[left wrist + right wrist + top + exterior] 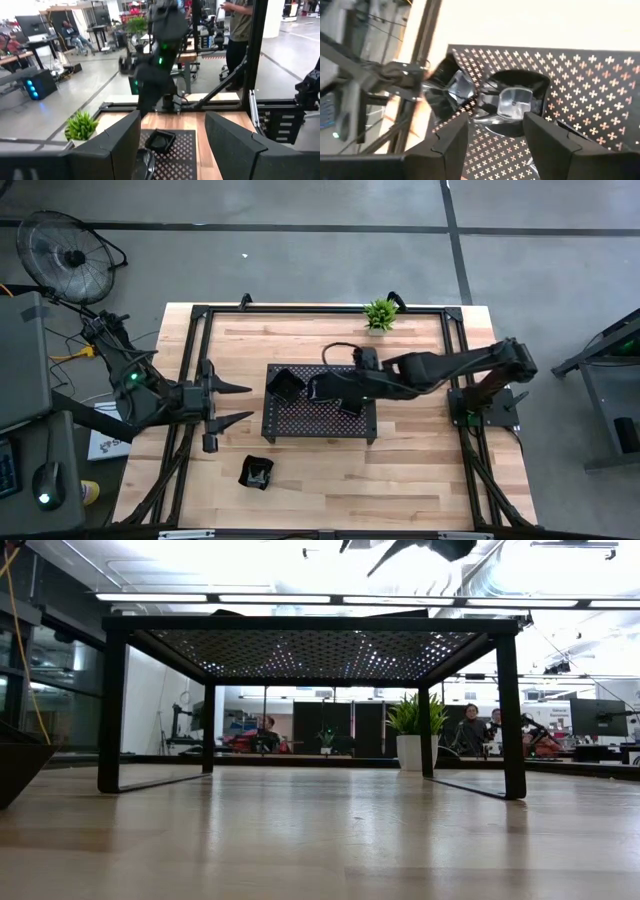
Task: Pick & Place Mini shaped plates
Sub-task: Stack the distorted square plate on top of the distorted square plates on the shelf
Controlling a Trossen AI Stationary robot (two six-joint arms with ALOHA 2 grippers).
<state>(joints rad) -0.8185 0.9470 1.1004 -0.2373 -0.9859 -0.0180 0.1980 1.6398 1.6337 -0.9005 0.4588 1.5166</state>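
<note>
Three glossy black mini plates lie on the perforated tray (pixel 320 420): one at its left far corner (pixel 283 383), one in the middle (pixel 326 388) and one nearer the right (pixel 350 406). A fourth plate (pixel 257 472) rests on the wooden table near the front edge. My right gripper (pixel 318 390) reaches over the tray from the right and is open. In the right wrist view its fingers (pixel 495 120) stand just above the middle plate (pixel 516 102), with the corner plate (pixel 447 90) beyond. My left gripper (pixel 240 403) hovers open left of the tray, facing it (pixel 172 120).
A small green plant (pixel 380 313) stands at the table's far edge. A black frame (pixel 200 320) borders the table. The low view looks under the tray (pixel 310 650), which stands on legs. People and desks show in the room beyond. Bare wood lies in front of the tray.
</note>
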